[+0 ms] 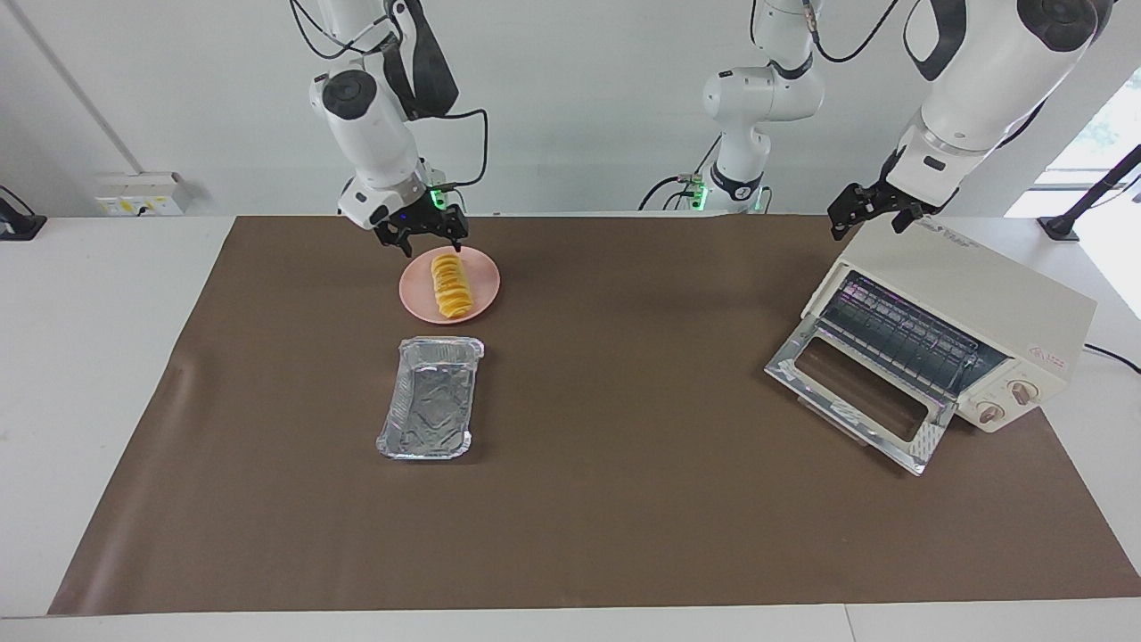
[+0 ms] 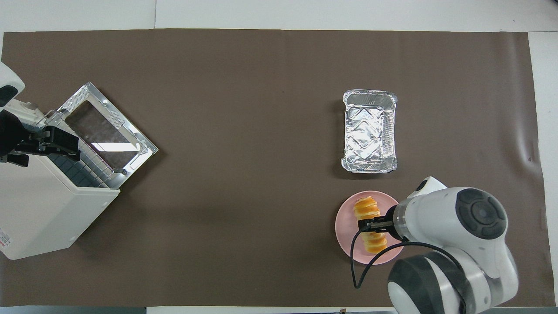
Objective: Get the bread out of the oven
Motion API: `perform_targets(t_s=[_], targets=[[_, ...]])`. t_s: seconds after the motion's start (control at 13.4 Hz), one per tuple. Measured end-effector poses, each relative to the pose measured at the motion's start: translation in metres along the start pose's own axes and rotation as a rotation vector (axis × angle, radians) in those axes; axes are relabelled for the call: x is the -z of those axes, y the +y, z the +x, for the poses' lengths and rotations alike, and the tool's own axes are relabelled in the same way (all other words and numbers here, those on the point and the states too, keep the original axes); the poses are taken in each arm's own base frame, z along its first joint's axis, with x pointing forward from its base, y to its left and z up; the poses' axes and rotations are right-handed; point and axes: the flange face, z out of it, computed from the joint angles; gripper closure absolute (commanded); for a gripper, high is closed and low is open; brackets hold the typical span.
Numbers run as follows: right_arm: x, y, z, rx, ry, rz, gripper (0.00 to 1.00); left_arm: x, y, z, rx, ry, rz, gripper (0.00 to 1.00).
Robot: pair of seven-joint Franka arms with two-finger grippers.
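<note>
Golden and ridged, the bread (image 1: 449, 285) lay lengthwise on the pink plate (image 1: 479, 300) at the right arm's end of the counter (image 1: 624, 499), well apart from the oven (image 1: 945, 343), whose glass door (image 1: 860, 397) hung open over an empty rack. The right gripper (image 1: 426, 234) hovered well above the loaf's middle, fingers spread and holding nothing. With the loaf already out, the step in hand seemed to be the release, best finished by lifting straight up without brushing the bread. The left gripper (image 1: 869, 212) waited over the oven's top corner; it was fully open.
</note>
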Motion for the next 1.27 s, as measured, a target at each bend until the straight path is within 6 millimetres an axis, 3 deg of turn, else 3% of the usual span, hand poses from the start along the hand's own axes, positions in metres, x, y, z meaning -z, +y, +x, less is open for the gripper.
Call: perform_targets(t_s=[0.37,0.75,0.9,1.27], targets=[[0.109,0.040,0.014,0.003,0.084,-0.071,0.00,0.000,0.000,0.000,0.000,0.000,0.000,0.00],[0.185,0.072,0.003,0.071,0.109,-0.108,0.00,0.000,0.000,0.000,0.000,0.000,0.000,0.00],[0.193,0.089,0.011,0.043,0.081,-0.108,0.00,0.000,0.000,0.000,0.000,0.000,0.000,0.00],[0.185,0.095,0.079,0.021,0.029,-0.119,0.00,0.000,0.000,0.000,0.000,0.000,0.000,0.00]])
